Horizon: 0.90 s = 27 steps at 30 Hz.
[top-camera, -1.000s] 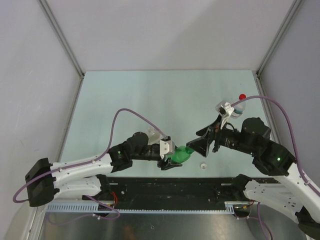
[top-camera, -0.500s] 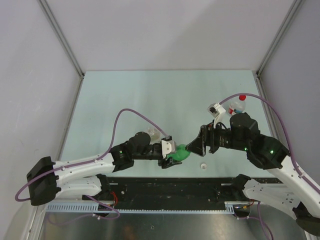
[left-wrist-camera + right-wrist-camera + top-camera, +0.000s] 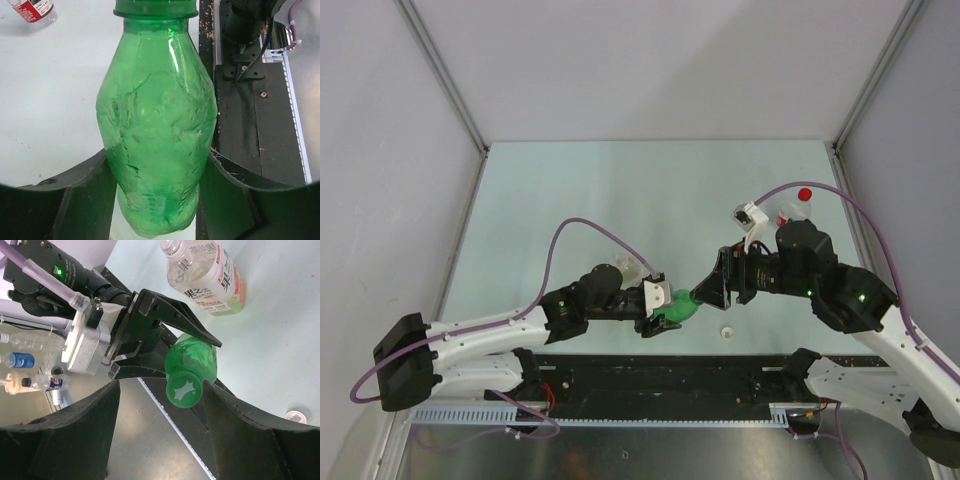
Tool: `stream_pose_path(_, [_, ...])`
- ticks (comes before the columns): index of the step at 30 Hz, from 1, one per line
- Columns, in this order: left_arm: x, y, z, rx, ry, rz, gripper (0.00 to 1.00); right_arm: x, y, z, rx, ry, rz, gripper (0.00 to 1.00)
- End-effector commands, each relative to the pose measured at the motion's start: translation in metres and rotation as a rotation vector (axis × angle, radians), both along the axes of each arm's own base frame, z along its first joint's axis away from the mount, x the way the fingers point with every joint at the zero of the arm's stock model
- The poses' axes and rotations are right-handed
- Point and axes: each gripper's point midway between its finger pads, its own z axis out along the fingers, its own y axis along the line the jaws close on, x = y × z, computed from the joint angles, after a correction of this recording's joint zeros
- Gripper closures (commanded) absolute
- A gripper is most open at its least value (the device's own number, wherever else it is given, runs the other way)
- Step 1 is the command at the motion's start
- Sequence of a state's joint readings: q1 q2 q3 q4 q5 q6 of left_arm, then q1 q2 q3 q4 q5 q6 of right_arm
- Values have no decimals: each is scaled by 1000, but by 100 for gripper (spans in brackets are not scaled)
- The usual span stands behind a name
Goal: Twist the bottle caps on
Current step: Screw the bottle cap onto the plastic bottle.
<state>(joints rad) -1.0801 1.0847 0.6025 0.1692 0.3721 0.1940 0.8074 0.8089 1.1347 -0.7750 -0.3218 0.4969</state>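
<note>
Green round plastic screw cap (image 3: 182, 390) on the green plastic bottle (image 3: 157, 125) clamped by the left gripper (image 3: 658, 305) sits off-centre between the right gripper (image 3: 161, 390)'s open jaws, so closing could tilt and cross-thread it.

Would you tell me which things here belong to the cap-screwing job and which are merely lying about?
Job: small green plastic cap on green plastic bottle; white round plastic cap; red round plastic cap; clear orange-labelled bottle; clear red-labelled bottle.
Lying about: spare bottles in the background.
</note>
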Motion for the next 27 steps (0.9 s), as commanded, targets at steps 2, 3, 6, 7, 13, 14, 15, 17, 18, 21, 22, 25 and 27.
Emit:
stream_pose_path(2, [2,-4,18,-40,-48,-18,100,2,1,11,-2,-17,13,30])
stream_pose_path(3, [2,-4,18,-41,-47,-19,100,2,1,9,-8,-16,13,30])
stream_pose_path(6, [2,-3,19,-43,-48,-21,100,5,-2,5,-35,-13,-9,30])
stream_pose_path(7, [1,-3,19,-43,-48,-22,100,6,-4,3,-43,-11,-17,30])
stream_pose_path(13, [1,-3,19,-43,-50,-21,100,3,-2,-1,-54,10,2,38])
stream_pose_path(14, [1,-3,19,-43,-51,-20,100,2,-2,-1,-56,11,4,39])
stream_pose_path(15, [2,-3,18,-41,-51,-18,100,2,-2,-2,-59,12,7,40])
stream_pose_path(17, [3,-3,19,-43,-53,-14,100,2,-2,-4,-64,16,11,40])
stream_pose_path(18, [3,-3,20,-44,-54,-14,100,2,-2,-4,-67,18,12,40])
stream_pose_path(21, [2,-2,20,-46,-53,-17,100,3,-1,-6,-75,21,14,40])
stream_pose_path(22, [1,-2,20,-46,-52,-22,100,4,-1,-7,-77,21,14,40])
stream_pose_path(25, [-1,-2,21,-49,-50,-31,100,6,0,-6,-74,13,13,43])
stream_pose_path(27, [-1,-3,21,-49,-47,-32,100,6,1,-4,-65,7,14,45])
